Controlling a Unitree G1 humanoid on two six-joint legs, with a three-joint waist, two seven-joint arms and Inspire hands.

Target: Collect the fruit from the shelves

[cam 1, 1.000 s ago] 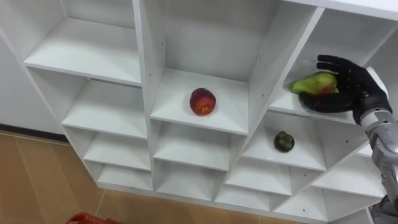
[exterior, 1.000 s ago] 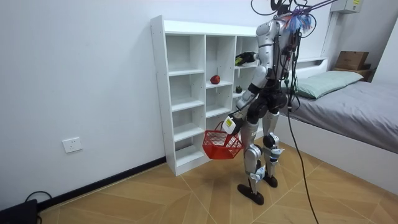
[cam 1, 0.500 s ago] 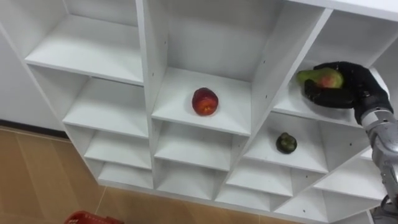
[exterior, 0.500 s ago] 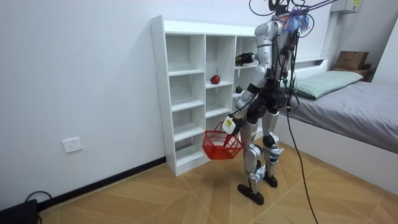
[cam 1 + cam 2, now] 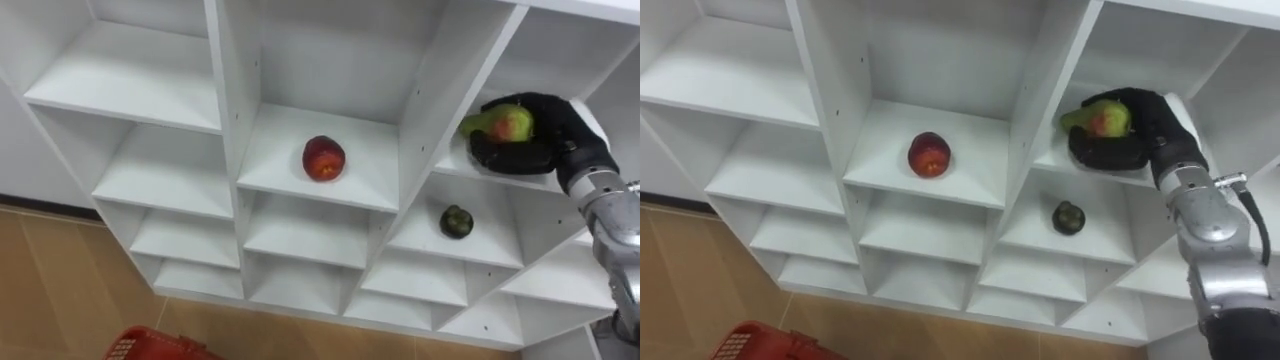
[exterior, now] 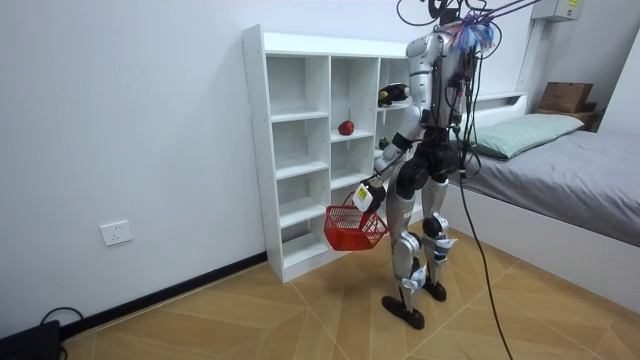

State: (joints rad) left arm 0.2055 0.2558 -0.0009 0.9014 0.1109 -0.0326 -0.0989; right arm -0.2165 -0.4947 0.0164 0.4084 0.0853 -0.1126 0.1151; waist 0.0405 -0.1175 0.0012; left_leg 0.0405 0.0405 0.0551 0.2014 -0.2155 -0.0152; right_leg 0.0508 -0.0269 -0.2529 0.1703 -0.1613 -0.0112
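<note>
We see the robot standing in front of the white closet (image 5: 225, 110), with a bed (image 6: 560, 170) behind it. Its right hand (image 5: 545, 135) reaches into a compartment of the right column. The fingers are curled around a green fruit with a red spot (image 5: 500, 122), close to the left front corner of that shelf board. A red apple (image 5: 323, 158) lies near the middle of a shelf board in the middle column. A dark green fruit (image 5: 456, 220) lies in the compartment just below the right hand, about in the middle of its board. A red basket (image 5: 150, 345) hangs under the left hand (image 6: 368, 196), low beside the closet. This hand is closed on the handle.
</note>
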